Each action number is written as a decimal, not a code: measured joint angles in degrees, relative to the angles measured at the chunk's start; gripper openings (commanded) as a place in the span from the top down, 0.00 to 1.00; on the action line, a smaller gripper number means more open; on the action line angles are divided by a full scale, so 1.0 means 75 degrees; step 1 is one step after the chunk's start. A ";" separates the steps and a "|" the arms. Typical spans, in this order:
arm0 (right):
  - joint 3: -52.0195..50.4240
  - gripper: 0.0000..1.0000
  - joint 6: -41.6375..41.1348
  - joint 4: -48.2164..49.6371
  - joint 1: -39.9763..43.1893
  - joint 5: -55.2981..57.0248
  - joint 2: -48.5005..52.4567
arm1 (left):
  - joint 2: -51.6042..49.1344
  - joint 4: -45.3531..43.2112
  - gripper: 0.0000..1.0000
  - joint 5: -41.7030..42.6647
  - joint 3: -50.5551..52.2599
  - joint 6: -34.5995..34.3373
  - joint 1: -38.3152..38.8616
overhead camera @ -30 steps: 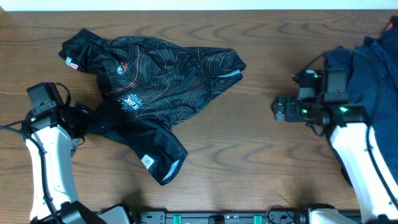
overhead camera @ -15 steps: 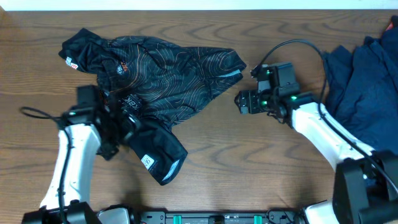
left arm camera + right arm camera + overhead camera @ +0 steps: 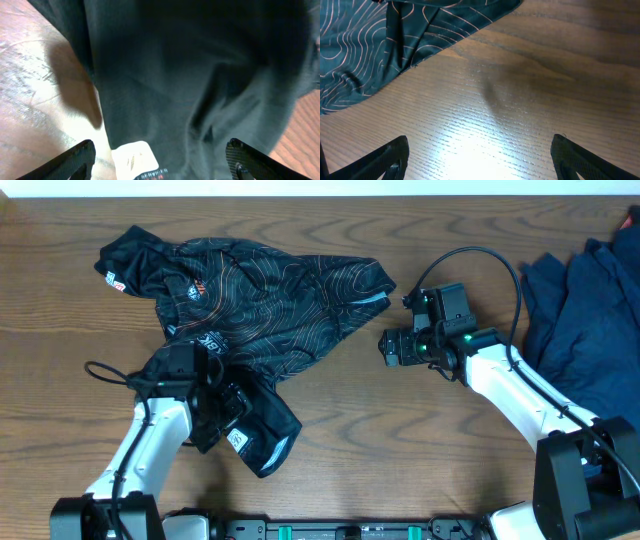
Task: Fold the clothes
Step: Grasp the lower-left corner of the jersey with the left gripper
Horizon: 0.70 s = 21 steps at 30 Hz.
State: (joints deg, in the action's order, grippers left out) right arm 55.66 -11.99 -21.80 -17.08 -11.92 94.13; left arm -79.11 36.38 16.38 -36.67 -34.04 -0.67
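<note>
Robotics lab workstation: wood-grain table (image 3: 400, 440), white left arm (image 3: 150, 450) and right arm (image 3: 510, 385) on a black base rail (image 3: 350, 530).

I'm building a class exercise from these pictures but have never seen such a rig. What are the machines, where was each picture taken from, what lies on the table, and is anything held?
Two white robot arms work at a wooden table. The wide picture looks down from above; the two close-ups come from cameras on each arm's wrist, with the dark gripper fingers at the bottom corners. A crumpled black jersey with orange lines lies on the left, navy garments at the right edge. The left gripper hangs open over the jersey; the right gripper is open over bare wood. Nothing is held.
</note>
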 measured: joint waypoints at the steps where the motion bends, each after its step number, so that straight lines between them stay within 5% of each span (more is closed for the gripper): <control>1: 0.0000 0.11 0.0000 -0.0015 0.0000 0.0003 0.0000 | -0.0050 -0.0152 0.19 0.0000 0.0096 -0.0012 0.0000; 6: 0.0000 0.11 -0.0003 -0.0047 0.0000 0.0023 0.0000 | -0.0274 -0.0557 0.55 0.0003 0.0207 -0.0096 0.0006; 7: 0.0000 0.11 -0.0003 -0.0073 0.0000 0.0020 0.0000 | -0.0306 -0.0609 0.66 0.0003 0.0201 -0.0128 0.0003; 8: 0.0000 0.11 -0.0003 -0.0096 0.0000 0.0023 0.0000 | -0.0356 -0.0752 0.91 0.0003 0.0207 -0.0087 0.0003; 14: 0.0000 0.11 -0.0003 -0.0149 0.0000 0.0050 0.0000 | -0.0481 -0.0711 0.94 -0.0026 0.0175 -0.0035 -0.0061; 21: 0.0000 0.13 -0.0006 -0.0114 0.0000 0.0201 0.0000 | 0.0309 0.2594 0.94 0.0187 -0.1055 0.0755 -0.0519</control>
State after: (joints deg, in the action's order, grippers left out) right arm 55.66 -12.03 -22.65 -17.08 -10.41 94.13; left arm -76.79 55.83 17.78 -44.58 -28.38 -4.56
